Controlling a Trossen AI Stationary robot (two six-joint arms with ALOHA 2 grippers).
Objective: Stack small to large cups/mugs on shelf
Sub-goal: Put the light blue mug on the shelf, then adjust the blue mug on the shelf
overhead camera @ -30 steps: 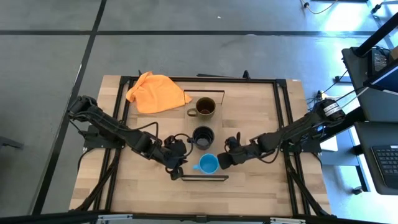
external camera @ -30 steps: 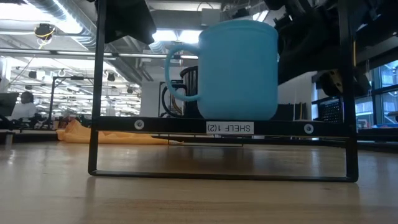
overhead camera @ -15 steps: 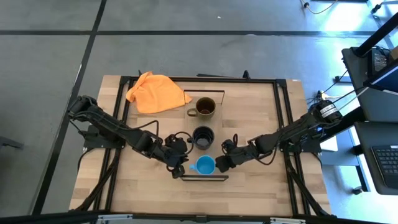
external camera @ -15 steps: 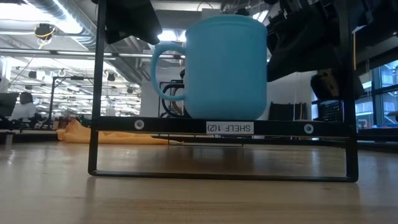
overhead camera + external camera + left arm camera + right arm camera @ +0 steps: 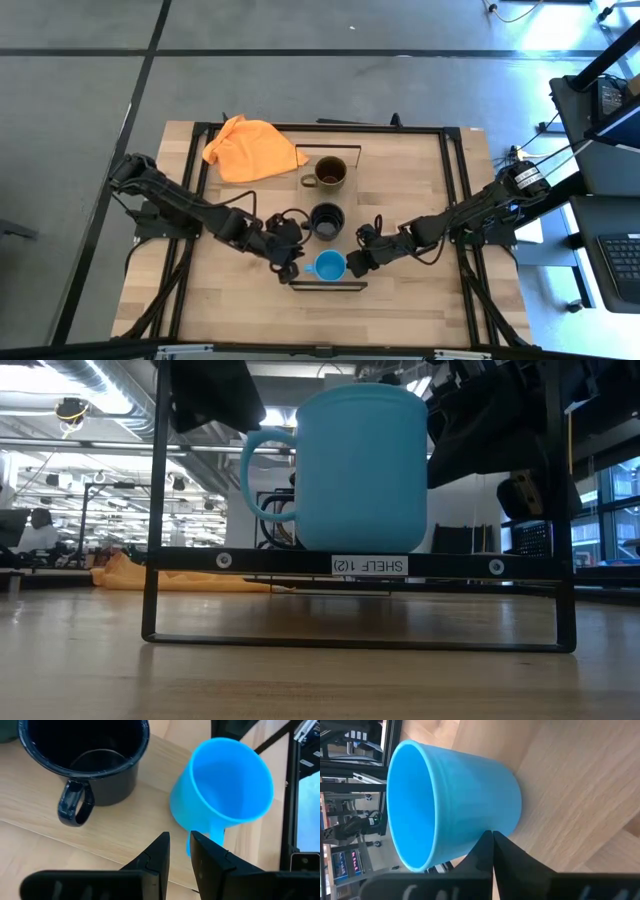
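— Where's the blue mug (image 5: pixel 331 265) from where you stand?

— Upright at the near end of the shelf (image 5: pixel 340 225), close to the end rail (image 5: pixel 350 565). From table height it stands on that rail's edge, handle (image 5: pixel 262 478) sticking out to nine o'clock.

— And the arms?

— One on each side of it. The left gripper (image 5: pixel 291 263) is at the mug's nine o'clock, right by the handle. Its fingers (image 5: pixel 159 855) sit close together with only a slim gap; the handle lies just ahead of them, not between them. The right gripper (image 5: pixel 356 262) is at three o'clock, and its fingers (image 5: pixel 492 851) are pressed together, tips at the mug's wall. I can't tell if they touch.

— Any room to move?

— Little. The black mug (image 5: pixel 326 220) stands just at twelve o'clock of the blue one, handle toward the left arm. The brown mug (image 5: pixel 329 174) is farther along at twelve, near the far rail. Beyond the near rail at six o'clock is bare table (image 5: pixel 250 300). The orange cloth (image 5: pixel 250 149) lies well apart at eleven o'clock, by the table's far edge.
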